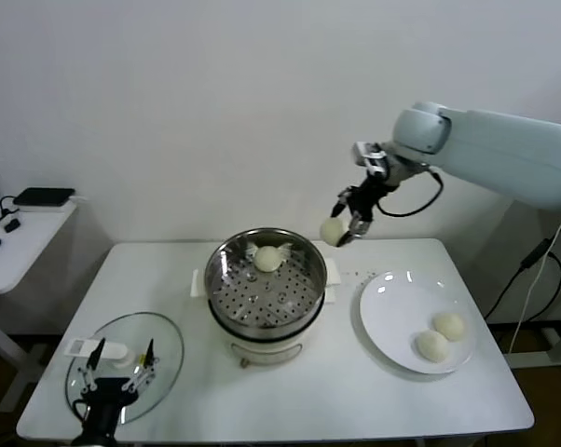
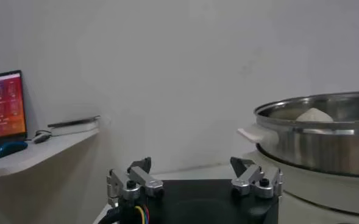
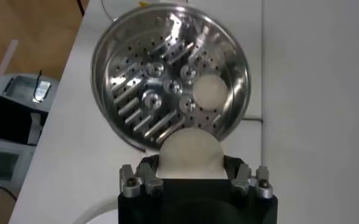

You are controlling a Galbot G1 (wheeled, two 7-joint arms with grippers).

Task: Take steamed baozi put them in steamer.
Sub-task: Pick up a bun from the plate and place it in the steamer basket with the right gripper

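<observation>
My right gripper (image 1: 340, 227) hangs in the air just beyond the steamer's far right rim, shut on an off-white baozi (image 1: 332, 232); in the right wrist view that baozi (image 3: 190, 152) fills the space between the fingers, above the basket's edge. The shiny steel steamer (image 1: 223, 276) stands mid-table on a white cooker base, with one baozi (image 1: 267, 258) lying at its far side, seen also as the bun (image 3: 209, 92) on the perforated bottom (image 3: 155, 97). Two more baozi (image 1: 432, 345) (image 1: 449, 325) rest on the white plate (image 1: 383, 312). My left gripper (image 1: 119, 371) stays open, low at the front left.
A round glass lid (image 1: 169, 345) lies on the table at the front left, under the left gripper. A small side table (image 1: 20, 233) with a dark device stands off to the left. The white wall is close behind the table.
</observation>
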